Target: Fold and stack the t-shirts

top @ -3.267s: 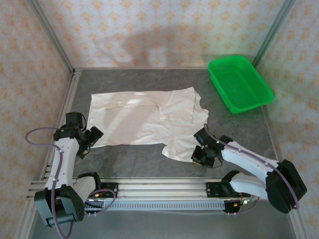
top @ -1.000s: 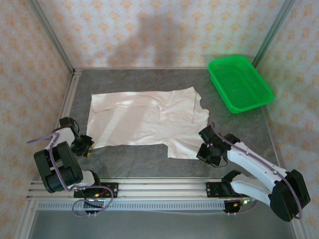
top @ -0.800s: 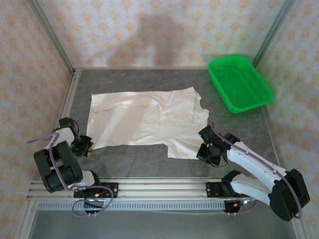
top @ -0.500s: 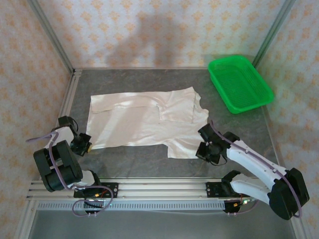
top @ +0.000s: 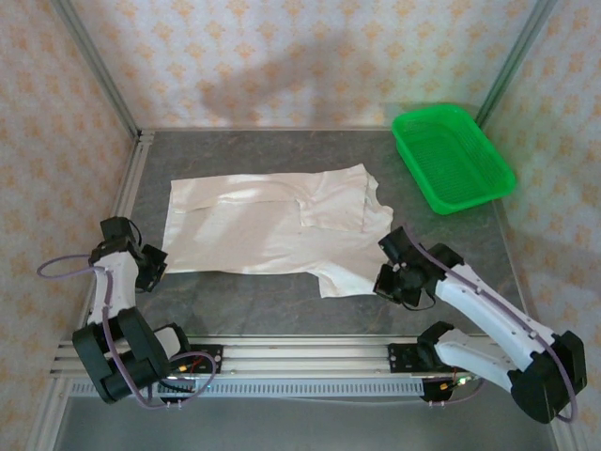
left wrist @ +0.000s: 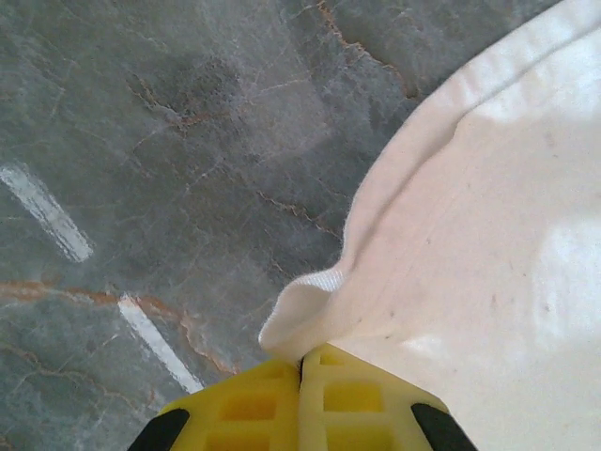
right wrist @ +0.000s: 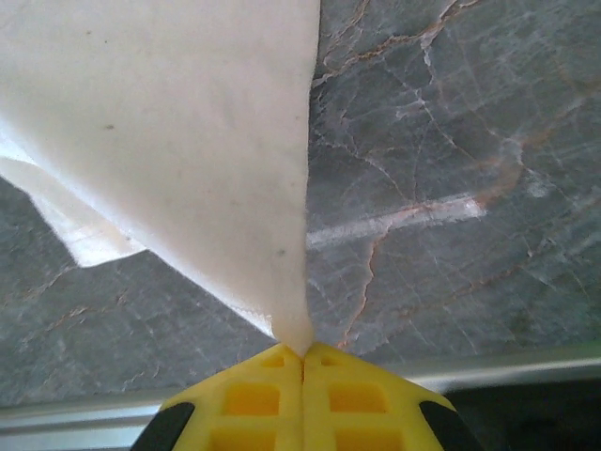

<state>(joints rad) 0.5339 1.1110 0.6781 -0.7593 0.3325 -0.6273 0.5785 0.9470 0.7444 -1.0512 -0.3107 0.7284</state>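
The main risk from here is cloth slipping out of a grip: each pinch takes only a small bite at the very edge, so a quick lift or an uneven pull between the 2 arms could tug a corner free and let the fabric drop back in a wrinkled heap. A second risk is drag, since most of the t-shirt (top: 272,230) lies flat on the grey table (top: 282,305), and pulling low across it could bunch the already folded-in sleeve area instead of making a clean fold. The left gripper (top: 155,266) sits at the near-left corner of the shirt. In the left wrist view its yellow fingers (left wrist: 249,404) are pressed together, with a rolled hem corner of the t-shirt (left wrist: 470,235) caught in the seam between them. The right gripper (top: 387,280) sits at the near-right corner. In the right wrist view its fingers (right wrist: 352,413) are likewise closed, and the t-shirt (right wrist: 188,122) narrows to a taut point right where they meet. The shirt spreads away from both grippers toward the far side of the table, well apart from the green basket (top: 453,158) at the far right.
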